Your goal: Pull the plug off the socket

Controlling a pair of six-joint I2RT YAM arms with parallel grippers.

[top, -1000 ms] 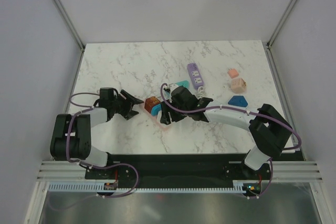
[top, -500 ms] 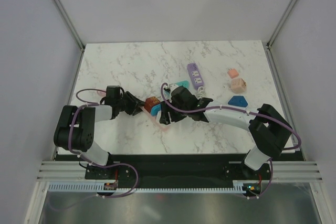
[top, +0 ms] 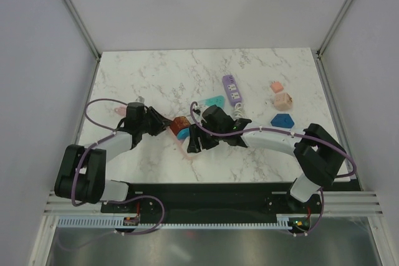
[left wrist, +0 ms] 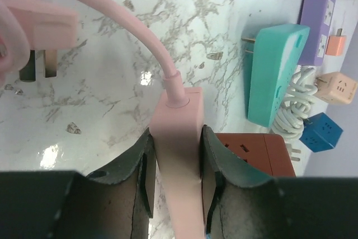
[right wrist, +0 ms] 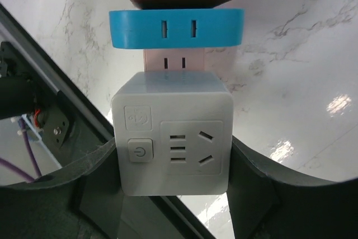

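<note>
**Holding at both ends, plug seated**

Top view: the left gripper [top: 163, 127] and right gripper [top: 192, 141] meet just left of centre on the marble table [top: 156, 73], at opposite ends of the pink power strip [top: 186, 151]. Bare marble runs to the upper-left and top edges. A teal strip [top: 215, 101] and a purple strip [top: 232, 89] lie close at upper right, and the table's near edge is close below.

Left wrist view: both fingers [left wrist: 140, 166] press the flanks of the pink power strip's cable end, closed on it. Its cable [left wrist: 128, 26] arcs to the upper left over bare marble. A brown plug [left wrist: 257, 152] sits just right.

Right wrist view: the fingers [right wrist: 251, 166] clasp the white cube adapter [right wrist: 172, 138] on two sides. It is plugged into the pink strip, with a gap to a blue plug [right wrist: 176, 28]. Marble lies open to the right; the table edge crowds the left.
</note>
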